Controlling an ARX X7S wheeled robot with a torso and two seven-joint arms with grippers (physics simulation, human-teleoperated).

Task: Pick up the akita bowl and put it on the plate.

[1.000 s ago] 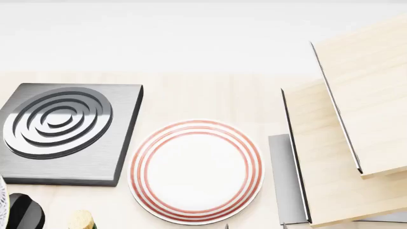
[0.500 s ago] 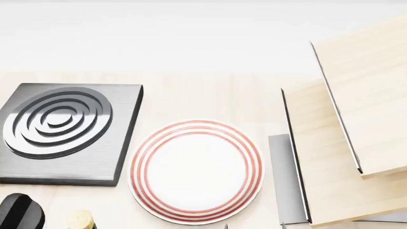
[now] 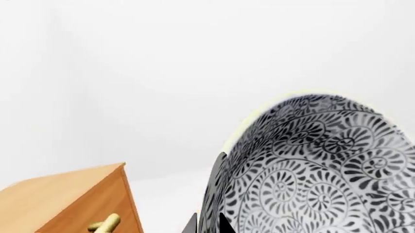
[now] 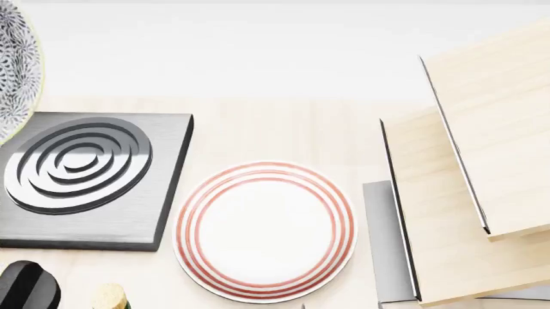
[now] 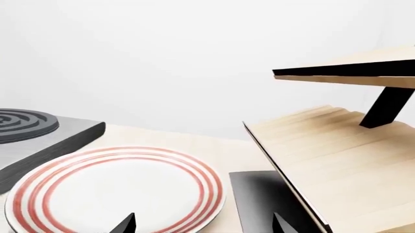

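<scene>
Head view, near edge: a dark rounded part [image 4: 28,284] and a cork-topped object [image 4: 109,297] sit at the lower left; identity of both unclear. Just beyond, the plate [image 4: 265,232] lies flat and bare on the tabletop [image 4: 275,129], mid-scene. Left of it, touching or nearly so, the square grey burner [image 4: 86,180]. Right of the plate: a grey slab [image 4: 385,238], then a pale wooden rack [image 4: 455,212].

Akita bowl [image 4: 15,71] is airborne at the far left edge, tilted steeply, above the burner's far corner. Left wrist view shows the bowl [image 3: 311,170] close up, with a dark finger [image 3: 217,194] of the left gripper against its wall. Judged: clamped on the rim, though the opening itself is hidden. A wooden cabinet [image 3: 71,201] lies beyond.

Right gripper [image 5: 202,224]: only the two fingertips show, spread wide, holding nothing, hovering near the plate [image 5: 116,189].

Step in hand, judged: carry to the plate. Move right and nearer, level the bowl, clear the burner, centre inside the red rings, lower before release.
</scene>
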